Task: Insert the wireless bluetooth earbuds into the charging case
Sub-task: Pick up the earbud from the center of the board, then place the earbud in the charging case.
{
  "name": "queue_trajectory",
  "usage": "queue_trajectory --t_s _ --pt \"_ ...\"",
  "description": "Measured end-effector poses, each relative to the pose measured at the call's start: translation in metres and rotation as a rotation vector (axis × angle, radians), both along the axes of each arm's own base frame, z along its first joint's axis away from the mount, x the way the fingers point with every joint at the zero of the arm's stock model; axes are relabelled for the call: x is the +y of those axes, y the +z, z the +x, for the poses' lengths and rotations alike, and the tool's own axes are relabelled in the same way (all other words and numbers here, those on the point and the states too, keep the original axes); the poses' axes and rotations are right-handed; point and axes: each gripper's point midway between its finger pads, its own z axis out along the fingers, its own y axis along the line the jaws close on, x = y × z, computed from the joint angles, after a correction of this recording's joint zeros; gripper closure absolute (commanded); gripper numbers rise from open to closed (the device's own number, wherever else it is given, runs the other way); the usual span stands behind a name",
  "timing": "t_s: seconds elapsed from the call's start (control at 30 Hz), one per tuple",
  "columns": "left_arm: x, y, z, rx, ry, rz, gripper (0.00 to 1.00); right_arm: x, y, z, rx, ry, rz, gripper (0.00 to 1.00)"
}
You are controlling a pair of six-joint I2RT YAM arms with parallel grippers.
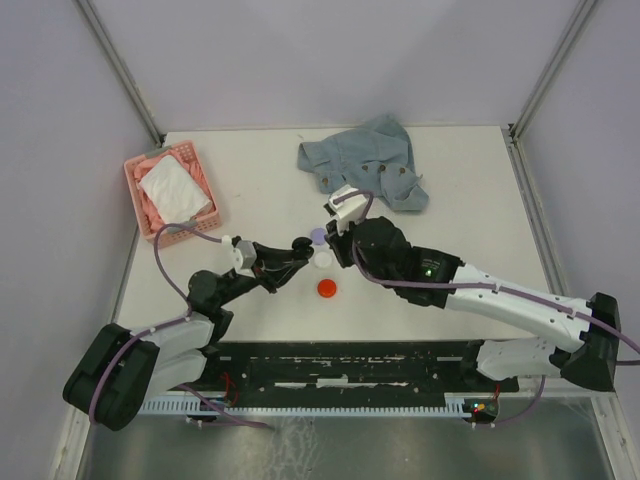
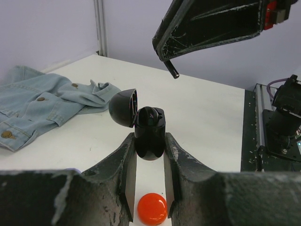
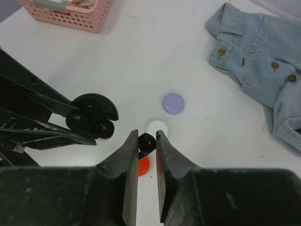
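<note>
Item: black earbud point(image 3: 146, 143). Tiny, likely featherlight, rigid, slick plastic. Sits pinched in closed right gripper point(image 3: 146, 136), above and near open black charging case point(image 2: 150, 121), itself clamped in left gripper point(image 2: 149, 143). Best gripped across bulb, stem free for socket.

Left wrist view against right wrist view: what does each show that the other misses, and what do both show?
Only left wrist: black hardware with a cable at the table's edge. Only right wrist: the pink basket and the white round case. Both: the open black charging case clamped in the left gripper, the red case, the denim shirt, and the right gripper shut on a black earbud.
</note>
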Motion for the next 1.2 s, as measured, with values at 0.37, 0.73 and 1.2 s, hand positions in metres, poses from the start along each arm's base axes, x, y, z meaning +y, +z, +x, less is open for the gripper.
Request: queue_trajectory --t_s 0.37,0.73,1.2 --pt "-0.001 0.006 -0.003 0.013 -0.014 -0.029 0.97 0.041 0.022 -0.019 -0.218 0.113 0.001 0.87" --pt "-0.001 0.009 -0.005 0.058 -0.029 -0.063 0.97 0.062 0.013 -0.021 -0.314 0.139 -0.063 0.87" --pt "0.0 0.013 -0.004 0.067 -0.017 -0.084 0.97 0.062 0.004 -0.02 -0.347 0.131 -0.096 0.86"
